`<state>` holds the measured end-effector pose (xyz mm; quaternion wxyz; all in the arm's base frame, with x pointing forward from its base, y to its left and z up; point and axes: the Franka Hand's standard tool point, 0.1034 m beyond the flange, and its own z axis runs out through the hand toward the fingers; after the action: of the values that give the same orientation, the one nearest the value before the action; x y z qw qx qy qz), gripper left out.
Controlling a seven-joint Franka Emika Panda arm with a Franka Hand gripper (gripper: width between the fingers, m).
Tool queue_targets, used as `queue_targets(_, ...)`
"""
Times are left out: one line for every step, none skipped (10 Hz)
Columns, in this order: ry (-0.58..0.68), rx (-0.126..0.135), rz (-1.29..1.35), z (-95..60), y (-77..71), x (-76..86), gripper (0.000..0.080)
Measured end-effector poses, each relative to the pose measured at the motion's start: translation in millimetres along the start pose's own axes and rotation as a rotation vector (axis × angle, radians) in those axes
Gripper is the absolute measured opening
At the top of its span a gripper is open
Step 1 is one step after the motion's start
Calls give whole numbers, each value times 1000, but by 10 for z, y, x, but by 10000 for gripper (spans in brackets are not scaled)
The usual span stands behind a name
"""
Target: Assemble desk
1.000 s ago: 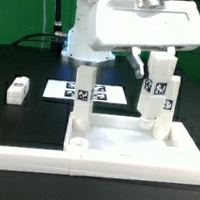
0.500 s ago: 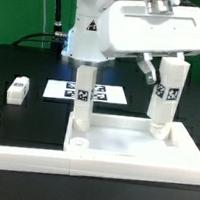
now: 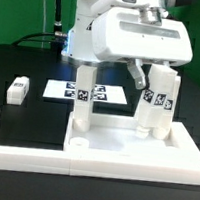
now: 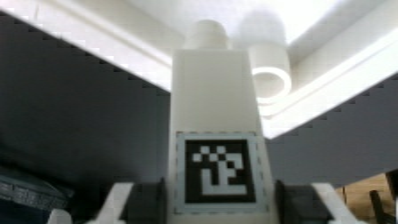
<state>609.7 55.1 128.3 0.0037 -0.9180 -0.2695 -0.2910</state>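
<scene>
Marker board [image 3: 61, 88] partly hidden behind standing leg [image 3: 84, 92], tool [image 4: 217, 206] fingertips [image 4: 118, 203] cut off in wrist view

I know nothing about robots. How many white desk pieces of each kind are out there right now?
Tabletop panel: 1
Legs: 4, namely the two standing legs upright on the panel, the held leg in the pincer, and the loose leg lying on the black table
Total: 5
</scene>
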Motion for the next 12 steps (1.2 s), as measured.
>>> queue_targets(-2, 1, 2, 7, -3, -15, 290)
queue_targets(-3, 1, 3, 8, -2, -17, 290)
queue_targets(-10, 13, -6, 14, -25, -5, 290)
queue_targets(-33, 62, -69, 8, -63, 149, 290)
queue_targets(-4, 45, -124, 3, -48, 253, 290)
queue_targets(-4, 52, -149, 26, -93, 258, 290)
queue_targets(0, 53, -161, 21, -99, 299, 290)
queue_targets(-4, 52, -160, 35, -59, 253, 290)
queue_targets(-7, 50, -149, 37, -23, 221, 290)
queue_targets(-7, 51, -148, 39, -30, 223, 290)
queue_targets(-8, 51, -147, 40, -29, 220, 290)
queue_targets(-8, 52, -147, 41, -30, 218, 290)
